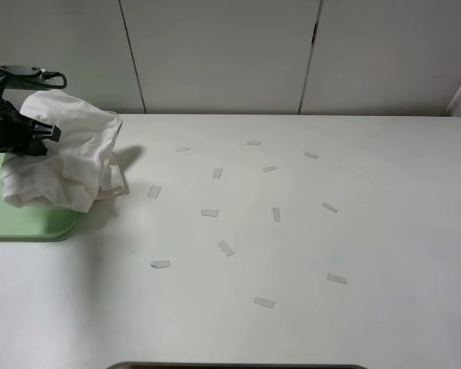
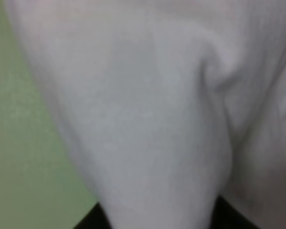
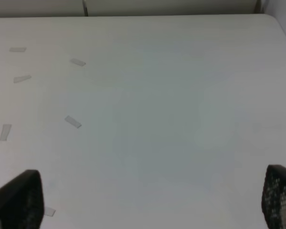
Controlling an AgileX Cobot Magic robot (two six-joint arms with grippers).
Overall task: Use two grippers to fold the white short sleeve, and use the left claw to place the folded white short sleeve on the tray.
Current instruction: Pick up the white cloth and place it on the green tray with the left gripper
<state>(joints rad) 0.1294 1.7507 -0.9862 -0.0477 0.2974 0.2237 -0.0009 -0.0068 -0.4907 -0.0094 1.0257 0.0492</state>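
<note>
White surface (image 1: 307, 254) carries only scattered tape strips (image 1: 226, 247), none near the tray (image 1: 23, 219). Clenched on the bunched shirt (image 1: 65, 150), the left gripper (image 1: 31, 134) holds it above the tray's edge; one flap droops outside and may land off it. Right gripper (image 3: 148, 200) is spread wide, holding nothing.

- The white desk (image 1: 384, 215) lies open across the centre and right of the frame, marked only by flat tape strips (image 1: 226, 247).
- At left, the bunched white short sleeve (image 1: 65, 150) hangs from the left gripper (image 1: 50, 132), covering much of the green tray (image 1: 27, 223).
- The right gripper (image 3: 148, 200), jaws wide apart, has bare desk beneath.
</note>
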